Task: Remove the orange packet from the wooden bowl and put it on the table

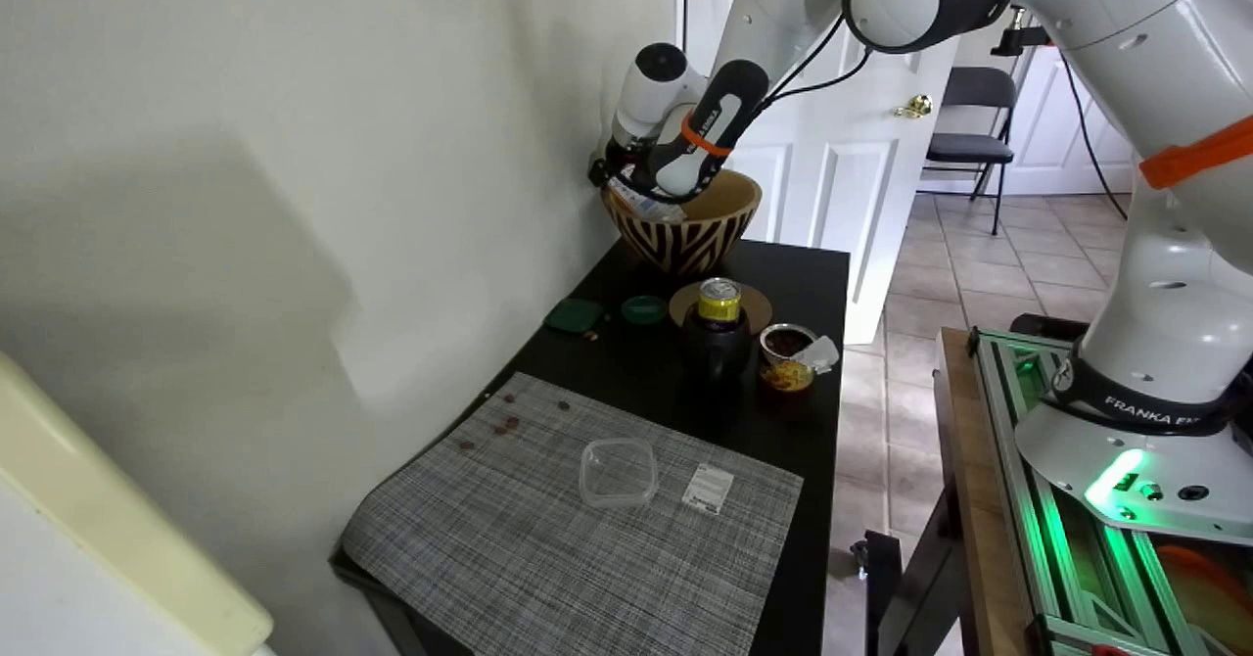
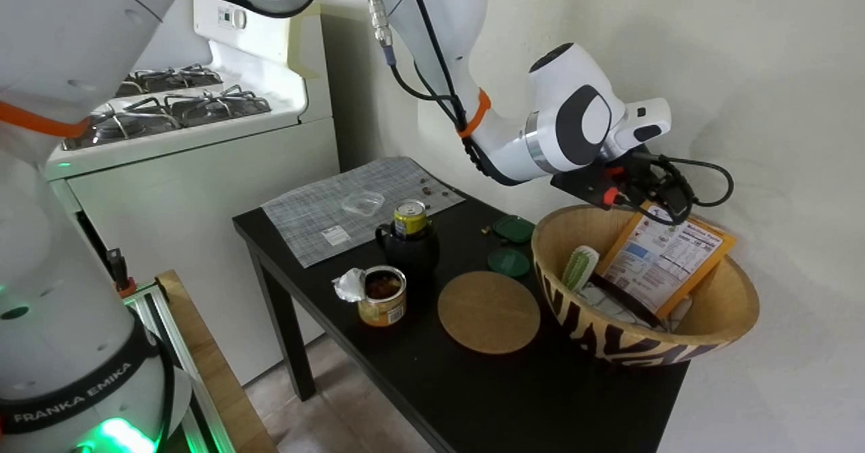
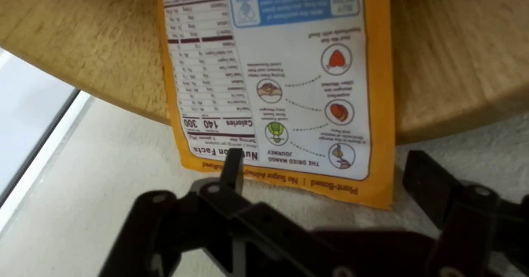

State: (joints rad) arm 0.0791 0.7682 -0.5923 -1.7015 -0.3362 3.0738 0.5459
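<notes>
The hand (image 3: 324, 167) is spread near the rim of the wooden bowl (image 2: 726, 297), its fingers standing across the top end of the orange packet (image 3: 281, 91), with nothing pinched between them. In the wrist view one finger overlaps the printed face near a corner, while its partner stands just past the opposite edge; whether either touches cannot be told. The packet leans inside the bowl, its top end sticking out beyond the rim, so the step in hand looks like lining up the grasp.

That jutting end seems the best place to take it. The overlapping finger should ideally shift outward until the packet's full width sits between the two (or the wrist could turn, putting one finger in front and one behind), since a squeeze from here might fold the face. A slow squeeze would suit something so thin; it will probably buckle.

The lift should then go straight up, lest the striped green item (image 2: 580, 268) or the dark curved strip (image 2: 625, 302) by its lower end be dragged along. After that, a low release onto the surface (image 2: 486, 399) is called for, well apart from the can (image 2: 383, 311) and the dark mug (image 2: 411, 250).
</notes>
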